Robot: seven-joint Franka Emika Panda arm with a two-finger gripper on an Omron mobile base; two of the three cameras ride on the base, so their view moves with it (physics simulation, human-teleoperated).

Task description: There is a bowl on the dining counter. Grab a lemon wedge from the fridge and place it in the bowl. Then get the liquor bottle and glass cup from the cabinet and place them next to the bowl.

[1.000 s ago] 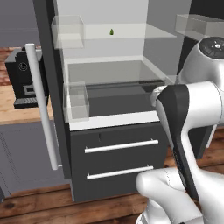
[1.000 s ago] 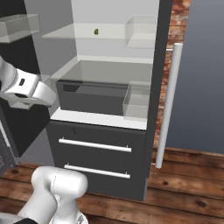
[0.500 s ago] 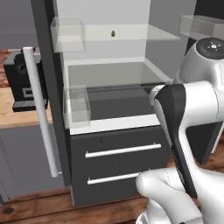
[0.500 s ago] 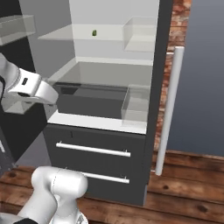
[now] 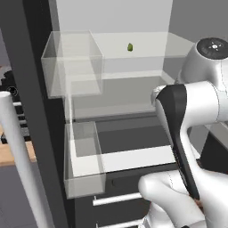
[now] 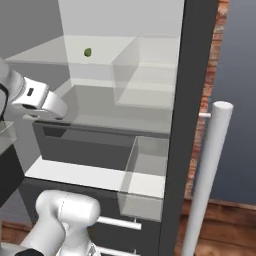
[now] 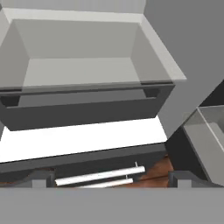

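Your gripper [image 7: 112,180] hangs with its two fingertips [image 7: 41,178] spread as wide apart as they go, nothing between them, pointed down into the open fridge [image 5: 133,147]. Just ahead of and below the fingertips in the hand view you have two silver drawer handles [image 7: 98,176], one above the other, on the dark lower front, with a strip of wooden floor [image 7: 153,169] showing beside them. Past those comes a bright white ledge [image 7: 83,138], then one wide dark drawer [image 7: 83,109], lying straight ahead of the gripper. From the left base view, the white arm [image 5: 196,111] fills the right side of the opening, and you can count two clear door bins [image 5: 73,64] to its left, one high and one low [image 5: 84,158], both empty as far as you can tell. The right base view shows two more clear bins [image 6: 142,75] on the opposite door, again one above the other [image 6: 145,177], plus a long silver door handle [image 6: 207,175] nearer the camera and a brick wall [image 6: 212,60] behind. Farthest from your gripper, well above it and toward the front of the upper white shelf [image 5: 147,42], sits one small green lemon wedge [image 5: 130,46], untouched and alone on that shelf [image 6: 87,52].
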